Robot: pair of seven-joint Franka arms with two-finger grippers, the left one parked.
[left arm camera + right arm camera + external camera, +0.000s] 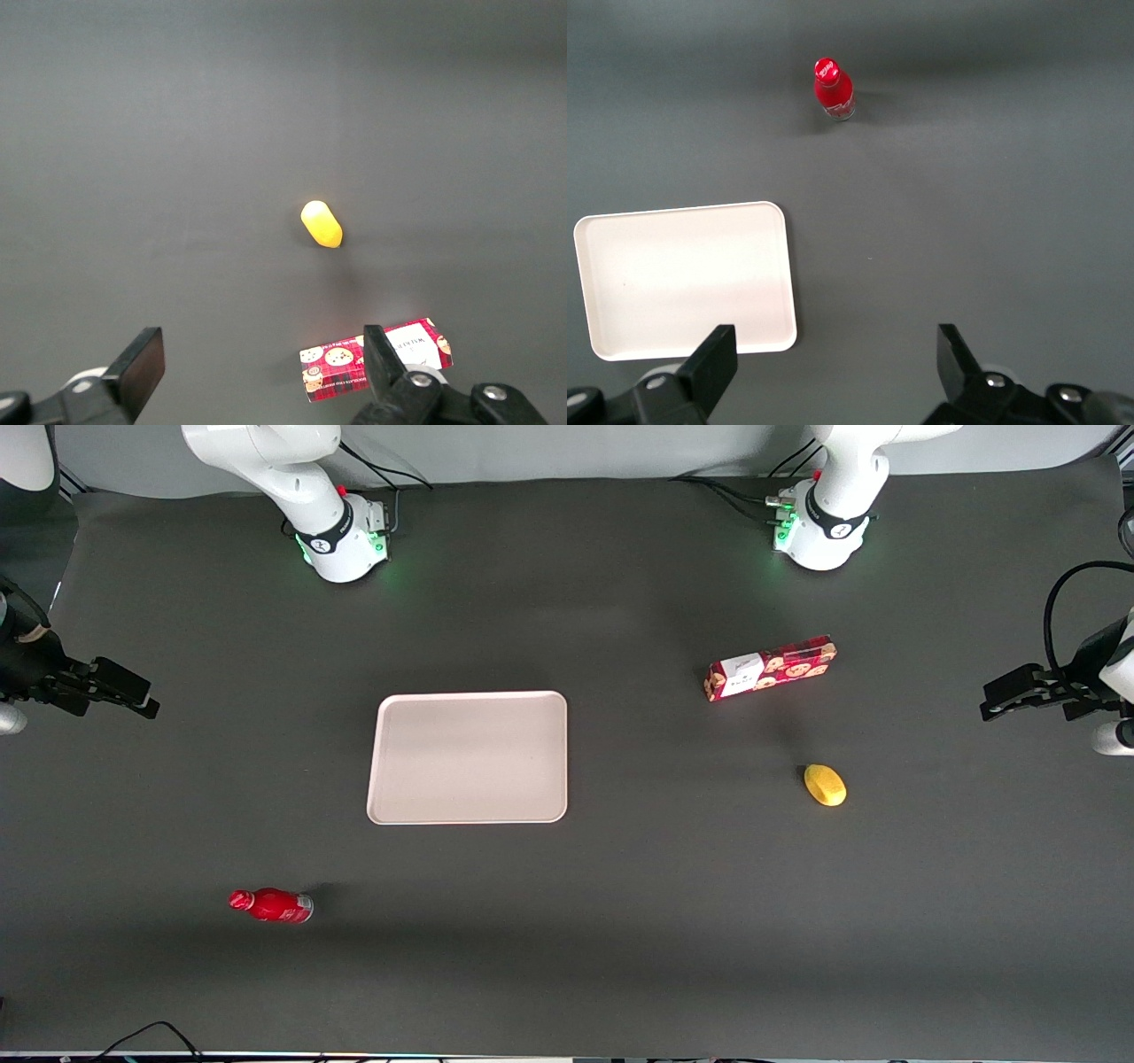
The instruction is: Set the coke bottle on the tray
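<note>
The coke bottle (pixel 271 905) is seen standing upright on the dark bench (pixel 567 939), toward the working arm's end and near the edge closest to the front camera. In the right wrist view its red cap (pixel 825 68) is seen from above, with the silvery base showing just below the red body. The tray (pixel 468 757) lies flat near the middle of the bench, well apart from the bottle and farther from the front camera than it. Nothing is carried on the tray, and only bare bench surface is seen between the tray's nearest corner and the bottle.

The gripper (pixel 133 698) is held above the bench at the working arm's end, well apart from both bottle and tray. Its fingers (pixel 716 363) are spread wide, with nothing between them.

Toward the parked arm's end, a long red cookie box (pixel 771 668) is laid on its side, and a small yellow object (pixel 825 785) is seen nearer to the front camera than the box. Both are well apart from the tray and the bottle, and neither lies between them.
</note>
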